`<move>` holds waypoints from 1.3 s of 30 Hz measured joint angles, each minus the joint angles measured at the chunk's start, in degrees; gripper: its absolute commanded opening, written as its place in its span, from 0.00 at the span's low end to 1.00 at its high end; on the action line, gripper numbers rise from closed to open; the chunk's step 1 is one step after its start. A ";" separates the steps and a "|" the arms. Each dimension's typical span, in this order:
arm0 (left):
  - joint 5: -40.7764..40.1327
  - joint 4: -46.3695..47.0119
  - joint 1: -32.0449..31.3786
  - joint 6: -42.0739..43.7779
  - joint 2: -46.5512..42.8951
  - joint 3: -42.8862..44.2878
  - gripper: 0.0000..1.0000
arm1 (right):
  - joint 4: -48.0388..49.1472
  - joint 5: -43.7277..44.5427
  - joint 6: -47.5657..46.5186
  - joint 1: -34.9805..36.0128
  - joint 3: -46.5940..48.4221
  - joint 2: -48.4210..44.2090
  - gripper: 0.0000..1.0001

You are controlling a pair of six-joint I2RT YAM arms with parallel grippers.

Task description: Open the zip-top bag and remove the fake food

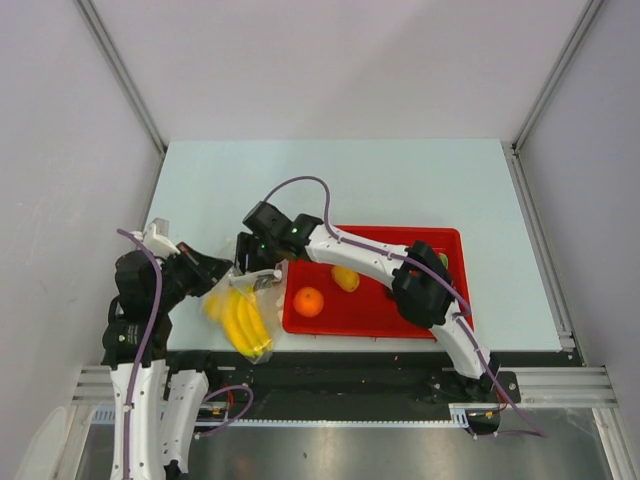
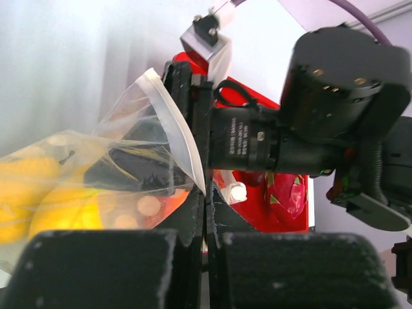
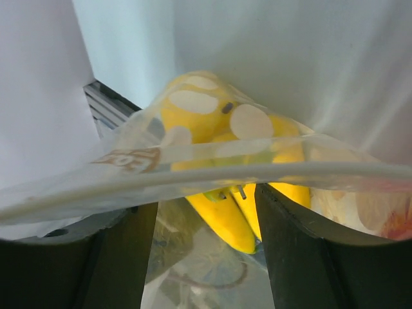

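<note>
- Tray (image 1: 372, 312) sits on worktop (image 1: 400, 180), at near edge, right of ctr.
- Bag (image 1: 238, 296) lies just left of tray, by worktop's near edge.
- Bananas (image 1: 247, 326) are inside bag, at its near end.
- Orange (image 1: 309, 301) is in tray, near-left part; mango (image 1: 346, 278) is just behind & right of it, not touching.
- Dragon fruit (image 2: 288, 193) is in tray, behind right arm's wrist in left-wrist view.
- Left tool (image 2: 205, 199) is at bag's left side, fingers pressed together on bag's rim.
- Right tool (image 3: 206, 199) is at bag's far end, btw. bag & tray, its arm reaching across tray from the right. Fingers stand apart, bag's rim running across them.
</note>
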 measured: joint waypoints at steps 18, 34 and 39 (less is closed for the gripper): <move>1.68 2.67 0.00 -0.44 1.09 -1.22 0.00 | 1.75 1.53 -0.31 0.59 -4.59 0.42 0.75; 1.92 0.83 0.00 -0.46 -1.55 -2.54 0.00 | 8.59 1.68 9.64 0.37 -8.81 -0.31 0.82; 1.97 0.83 0.00 -0.46 -1.57 -2.56 0.00 | 8.50 1.70 10.99 0.31 -8.50 -0.31 0.84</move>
